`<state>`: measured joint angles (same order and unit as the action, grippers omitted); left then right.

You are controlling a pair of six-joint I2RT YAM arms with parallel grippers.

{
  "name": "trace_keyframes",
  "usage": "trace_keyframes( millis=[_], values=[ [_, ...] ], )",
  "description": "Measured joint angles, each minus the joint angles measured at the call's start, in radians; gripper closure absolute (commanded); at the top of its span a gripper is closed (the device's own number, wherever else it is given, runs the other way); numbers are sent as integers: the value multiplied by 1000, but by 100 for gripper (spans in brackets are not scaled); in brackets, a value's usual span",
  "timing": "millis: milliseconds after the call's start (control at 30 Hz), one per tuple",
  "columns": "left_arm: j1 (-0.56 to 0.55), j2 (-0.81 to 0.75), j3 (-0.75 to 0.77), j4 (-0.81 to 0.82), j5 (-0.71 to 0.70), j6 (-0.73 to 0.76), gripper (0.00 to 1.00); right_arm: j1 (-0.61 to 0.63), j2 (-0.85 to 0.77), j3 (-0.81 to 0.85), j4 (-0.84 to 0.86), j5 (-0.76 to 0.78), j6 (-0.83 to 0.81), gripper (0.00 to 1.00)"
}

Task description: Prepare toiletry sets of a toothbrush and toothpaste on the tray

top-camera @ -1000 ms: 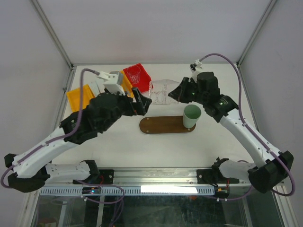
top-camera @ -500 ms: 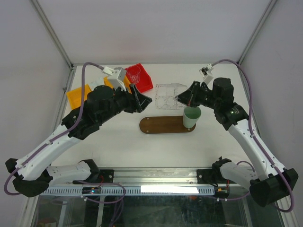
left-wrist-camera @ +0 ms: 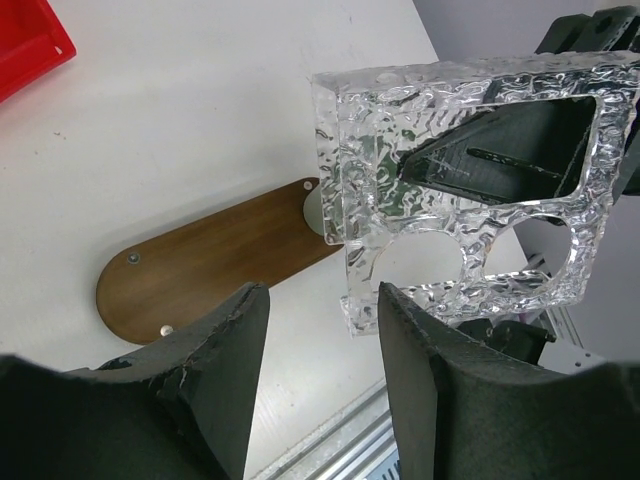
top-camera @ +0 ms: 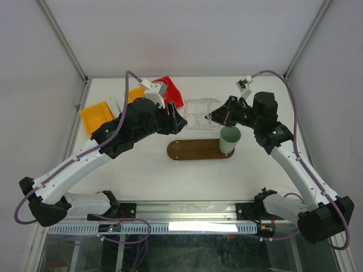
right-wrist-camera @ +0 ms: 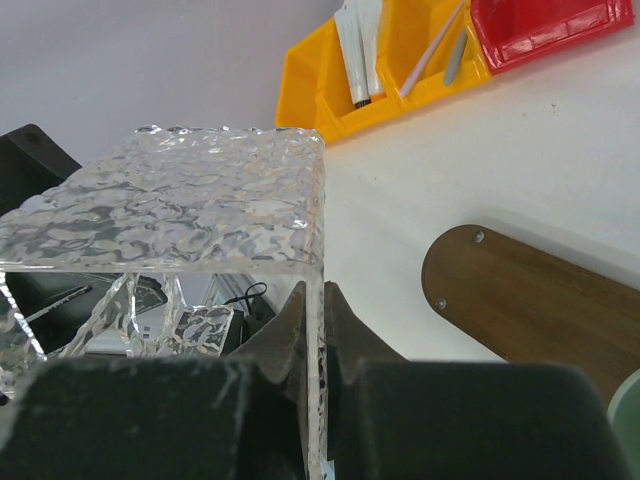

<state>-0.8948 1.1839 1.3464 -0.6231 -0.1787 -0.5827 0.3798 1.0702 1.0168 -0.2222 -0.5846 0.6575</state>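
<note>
Two hands meet at the clear holder point(top-camera: 201, 113): the right hand point(right-wrist-camera: 312, 312) pinches its thin wall to carry it, while the left hand point(left-wrist-camera: 315, 330), half spread, lines up opposite, probably to steady it. Toothpaste point(right-wrist-camera: 358, 45) and toothbrush point(right-wrist-camera: 432, 48) lie in the yellow bin point(right-wrist-camera: 320, 95); the tray point(top-camera: 190, 151) sits nearby without a set.

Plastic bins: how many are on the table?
3. One yellow bin far left, a second yellow bin beyond it, a red bin at the back. The left arm covers parts, so more may hide.
</note>
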Motion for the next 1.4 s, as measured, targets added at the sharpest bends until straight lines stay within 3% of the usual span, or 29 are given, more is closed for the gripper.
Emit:
trace_keyframes(
  millis=[133,400,833,1400],
  values=[
    [0,1,2,0,3,0,57,-1,5,-7,11,-3,12,100],
    [0,56,55,-35,-7,0,54,0,23,-25,45,-2,34,100],
    [0,100,94,-66,-34,-1,69,13,40,-30,54,10,34,100],
    [-2,112,105,-85,-60,-2,71,44,64,-30,69,35,55,100]
  ],
)
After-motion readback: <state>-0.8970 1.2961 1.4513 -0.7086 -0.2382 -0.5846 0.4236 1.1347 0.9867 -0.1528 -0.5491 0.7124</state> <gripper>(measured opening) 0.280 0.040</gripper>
